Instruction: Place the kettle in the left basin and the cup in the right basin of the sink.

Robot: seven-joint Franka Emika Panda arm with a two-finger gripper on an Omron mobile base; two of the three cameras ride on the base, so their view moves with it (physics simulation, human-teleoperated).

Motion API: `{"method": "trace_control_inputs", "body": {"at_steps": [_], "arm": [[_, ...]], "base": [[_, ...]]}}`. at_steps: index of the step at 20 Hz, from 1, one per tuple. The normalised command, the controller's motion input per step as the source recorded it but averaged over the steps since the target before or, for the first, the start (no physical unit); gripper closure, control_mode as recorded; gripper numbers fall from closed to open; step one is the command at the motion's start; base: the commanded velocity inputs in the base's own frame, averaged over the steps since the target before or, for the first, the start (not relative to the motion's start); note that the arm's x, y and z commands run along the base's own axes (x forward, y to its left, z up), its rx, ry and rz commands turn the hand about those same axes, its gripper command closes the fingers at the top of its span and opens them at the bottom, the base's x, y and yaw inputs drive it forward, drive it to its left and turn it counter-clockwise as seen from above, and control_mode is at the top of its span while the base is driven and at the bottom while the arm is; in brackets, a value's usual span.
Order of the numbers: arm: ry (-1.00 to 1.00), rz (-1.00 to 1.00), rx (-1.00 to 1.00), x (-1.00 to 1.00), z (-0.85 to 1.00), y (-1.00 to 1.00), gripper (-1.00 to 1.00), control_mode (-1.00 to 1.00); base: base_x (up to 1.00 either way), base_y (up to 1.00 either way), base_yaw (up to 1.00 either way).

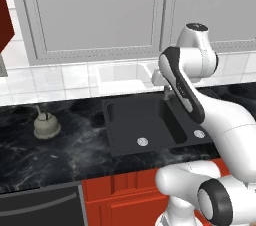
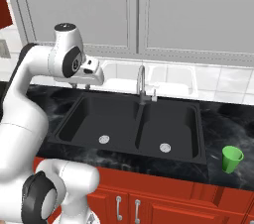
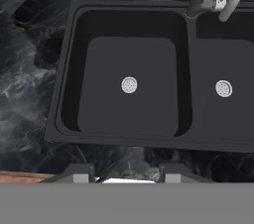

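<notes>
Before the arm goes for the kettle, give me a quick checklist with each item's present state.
1. Kettle upright on the counter left of the sink: ok.
2. Cup upright on the counter right of the sink: ok.
3. Left basin free of objects: ok.
4. Right basin free of objects: ok.
5. Claw holding nothing, jaws apart: ok.
6. Claw positioned over the kettle: not ok, it looks down at the left basin.

Kitchen desk with cabinets and tiled wall.
The black marble desk (image 1: 75,145) has red cabinets (image 2: 163,200) beneath, white wall tiles (image 1: 60,77) behind, grey cupboard doors (image 2: 163,10) above, and a dark appliance (image 1: 40,207) below its left end.
</notes>
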Motion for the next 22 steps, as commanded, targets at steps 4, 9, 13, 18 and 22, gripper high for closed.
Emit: {"method": "trace_control_inputs", "body": {"at_steps": [4, 9, 13, 18, 22], "arm": [[0.0, 0.0, 0.0, 0.0, 0.0, 0.18, -1.0, -1.0], [0.0, 0.0, 0.0, 0.0, 0.0, 0.18, -1.0, -1.0], [0.0, 0.0, 0.0, -0.19, 0.0, 0.01, -1.0, -1.0], [-0.01, 0.0, 0.0, -0.44, 0.0, -0.19, -1.0, -1.0], [-0.04, 0.0, 0.0, -0.36, 0.0, -0.44, -1.0, -1.0]], "base": [[0.0, 0.0, 0.0], [0.0, 0.0, 0.0], [0.0, 0.0, 0.0], [0.0, 0.0, 0.0], [0.0, 0.0, 0.0]]}}
